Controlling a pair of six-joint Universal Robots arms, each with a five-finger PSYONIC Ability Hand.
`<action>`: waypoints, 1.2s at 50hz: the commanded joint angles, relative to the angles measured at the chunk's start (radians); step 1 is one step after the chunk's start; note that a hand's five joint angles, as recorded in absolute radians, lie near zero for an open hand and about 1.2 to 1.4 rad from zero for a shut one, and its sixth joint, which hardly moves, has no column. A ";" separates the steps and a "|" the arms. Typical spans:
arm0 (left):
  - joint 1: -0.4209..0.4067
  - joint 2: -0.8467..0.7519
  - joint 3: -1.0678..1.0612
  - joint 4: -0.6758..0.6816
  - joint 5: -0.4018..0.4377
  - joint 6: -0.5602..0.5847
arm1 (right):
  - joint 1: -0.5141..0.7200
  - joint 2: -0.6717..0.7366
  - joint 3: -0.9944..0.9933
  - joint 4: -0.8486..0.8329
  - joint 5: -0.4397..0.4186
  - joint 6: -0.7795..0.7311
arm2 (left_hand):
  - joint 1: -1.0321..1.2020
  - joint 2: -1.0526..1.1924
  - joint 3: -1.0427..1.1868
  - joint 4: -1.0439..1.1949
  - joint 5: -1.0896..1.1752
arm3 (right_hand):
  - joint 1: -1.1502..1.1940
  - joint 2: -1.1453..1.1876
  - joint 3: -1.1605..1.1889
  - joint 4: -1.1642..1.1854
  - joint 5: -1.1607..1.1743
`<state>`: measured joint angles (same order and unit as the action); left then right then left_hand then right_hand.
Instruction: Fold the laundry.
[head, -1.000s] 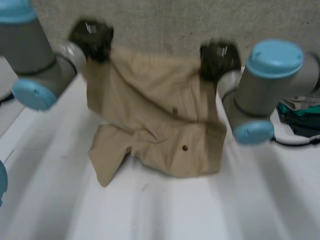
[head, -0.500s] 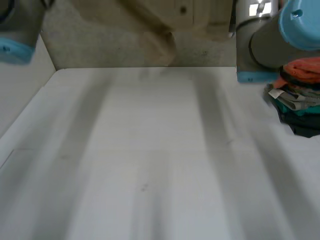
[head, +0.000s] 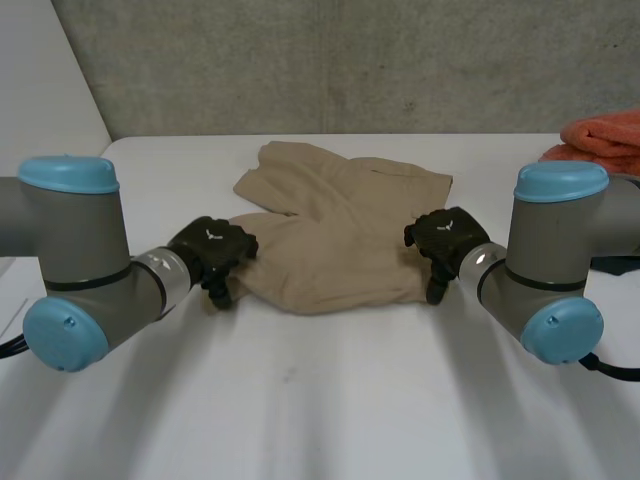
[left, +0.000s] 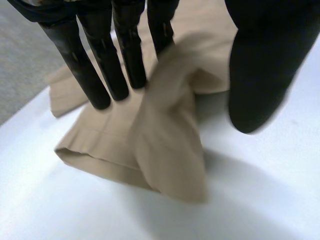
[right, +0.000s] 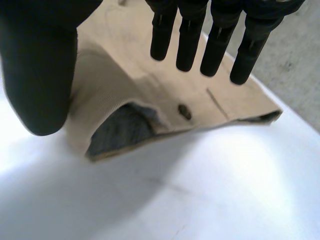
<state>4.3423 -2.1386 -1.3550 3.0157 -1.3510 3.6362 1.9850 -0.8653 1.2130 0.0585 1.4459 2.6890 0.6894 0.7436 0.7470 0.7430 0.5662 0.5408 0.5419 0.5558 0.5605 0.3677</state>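
Tan shorts (head: 340, 235) lie folded and rumpled in the middle of the white table (head: 320, 400). My left hand (head: 212, 250) is low at the shorts' near left edge. In the left wrist view its straight fingers (left: 105, 65) stand over a raised fold of the shorts (left: 165, 150), with the thumb apart from it. My right hand (head: 445, 235) is at the near right edge. In the right wrist view its fingers (right: 190, 40) hang straight above the waistband (right: 150, 100) and its button (right: 184, 111), and nothing is pinched.
A pile of orange cloth (head: 605, 135) sits at the table's back right, behind my right arm. A grey wall runs along the table's far edge. Bare table lies in front of the shorts.
A second ago both hands held the shorts up in the air by the top edge. Now the shorts lie on the table and both hands have opened at their near corners.
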 joint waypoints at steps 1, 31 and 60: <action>0.006 0.031 -0.006 -0.075 -0.008 0.004 | -0.005 -0.047 0.034 0.081 0.025 0.048 | -0.279 -0.333 -0.337 -0.333 -0.331 | -0.325 -0.326 -0.340 -0.344 -0.326; 0.091 -0.030 -0.083 0.120 -0.008 -0.142 | 0.047 -0.198 0.504 -0.463 0.060 0.127 | -0.309 -0.363 -0.366 -0.362 -0.360 | 0.036 0.035 0.021 0.016 0.034; -0.021 0.124 -0.053 -0.242 -0.114 0.152 | -0.003 -0.339 0.382 -0.073 -0.024 -0.081 | 0.707 0.653 0.649 0.653 0.656 | 0.855 0.854 0.840 0.836 0.854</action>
<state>4.3318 -2.1496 -1.3031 2.9837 -1.4761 3.6060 2.0245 -1.0589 1.6121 -0.3353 1.4877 2.7663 1.1791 1.1894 1.1862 1.1941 0.9800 1.0979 1.1644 1.1754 1.1931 0.9857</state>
